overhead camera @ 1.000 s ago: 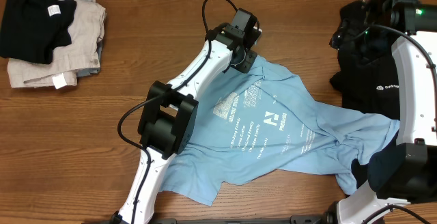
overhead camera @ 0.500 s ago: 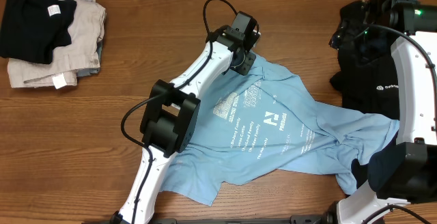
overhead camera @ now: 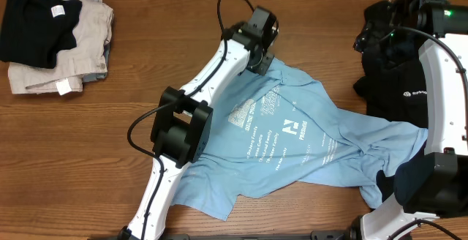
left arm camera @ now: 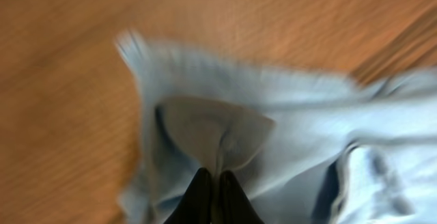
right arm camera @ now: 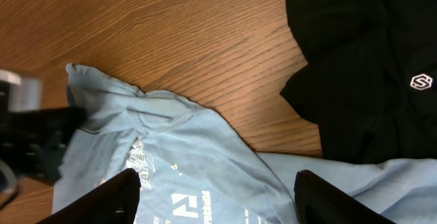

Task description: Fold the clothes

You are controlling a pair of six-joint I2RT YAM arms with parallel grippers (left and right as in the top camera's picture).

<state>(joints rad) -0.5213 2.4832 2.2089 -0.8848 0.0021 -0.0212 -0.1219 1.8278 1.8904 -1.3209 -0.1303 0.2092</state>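
1. Since a second ago, left jaws have gone from part open to shut, and the left arm (overhead camera: pixel 219 68) has its wrist slightly farther up the wooden table (overhead camera: pixel 146 72) in the overhead view.
2. left jaws pinch a fold of the light blue cotton T-shirt (left arm camera: pixel 287 115) at its collar end. The left wrist view is blurred, but the tips meet with cloth bunched between them.
3. T-shirt lies crumpled, white lettering up, from mid-table towards the right.
4. Its right side touches the long black garment (overhead camera: pixel 398 86), whose small white logo (right arm camera: pixel 421 82) faces up.
5. Black garment sits at the table's right, partly under the right arm (overhead camera: pixel 446 86).
6. right jaws are wide apart and hold nothing, above both garments.
7. Folded pile of black and beige clothes (overhead camera: pixel 55 39) lies far left, well apart.
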